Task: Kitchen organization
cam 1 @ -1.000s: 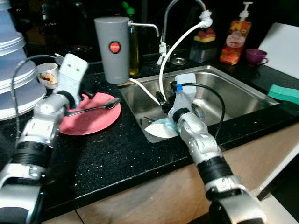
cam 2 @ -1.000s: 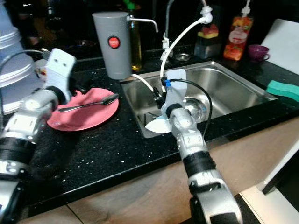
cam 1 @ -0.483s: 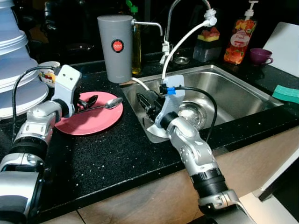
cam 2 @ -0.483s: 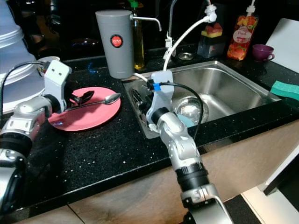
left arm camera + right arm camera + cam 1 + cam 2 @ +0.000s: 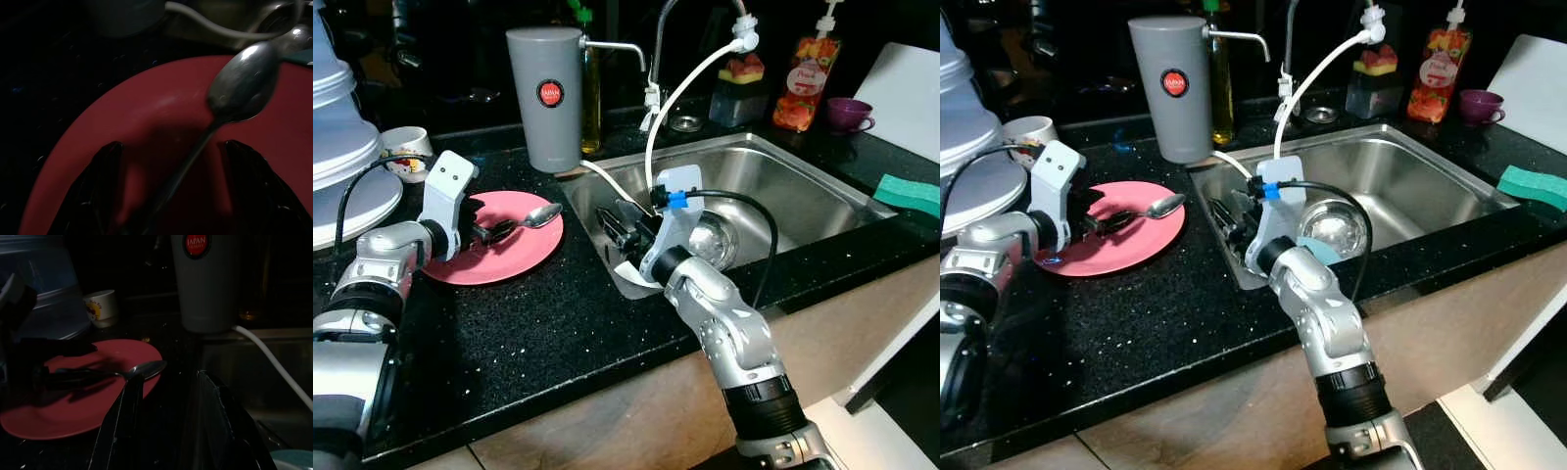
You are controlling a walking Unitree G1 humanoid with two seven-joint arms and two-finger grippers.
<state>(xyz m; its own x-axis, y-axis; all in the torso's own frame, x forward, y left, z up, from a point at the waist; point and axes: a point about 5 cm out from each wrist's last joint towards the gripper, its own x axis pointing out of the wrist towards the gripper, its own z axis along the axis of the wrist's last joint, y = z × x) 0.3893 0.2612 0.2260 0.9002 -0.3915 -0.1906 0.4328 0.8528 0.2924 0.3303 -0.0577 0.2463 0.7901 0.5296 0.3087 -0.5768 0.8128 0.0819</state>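
A pink plate (image 5: 509, 259) lies on the black counter left of the sink. A metal spoon (image 5: 538, 215) rests on it, bowl toward the sink and handle toward my left arm. My left gripper (image 5: 492, 233) is low over the plate and open. Its fingers (image 5: 100, 196) stand on either side of the spoon's handle (image 5: 186, 166), apart from it. My right gripper (image 5: 619, 225) hovers open at the sink's left edge (image 5: 597, 240), pointing toward the plate with nothing between its fingers (image 5: 122, 426).
A steel bowl (image 5: 713, 238) and a pale blue plate (image 5: 1320, 251) lie in the sink (image 5: 803, 186). A grey filter jug (image 5: 545, 98) stands behind the pink plate, and a white hose (image 5: 680, 93) hangs from the tap. A mug (image 5: 406, 152) and stacked white containers (image 5: 342, 157) are at far left; a green sponge (image 5: 909, 194) is at right.
My left gripper has come down onto the plate and now straddles the spoon's handle. My right gripper has swung left to the sink's edge. The camera has shifted slightly.
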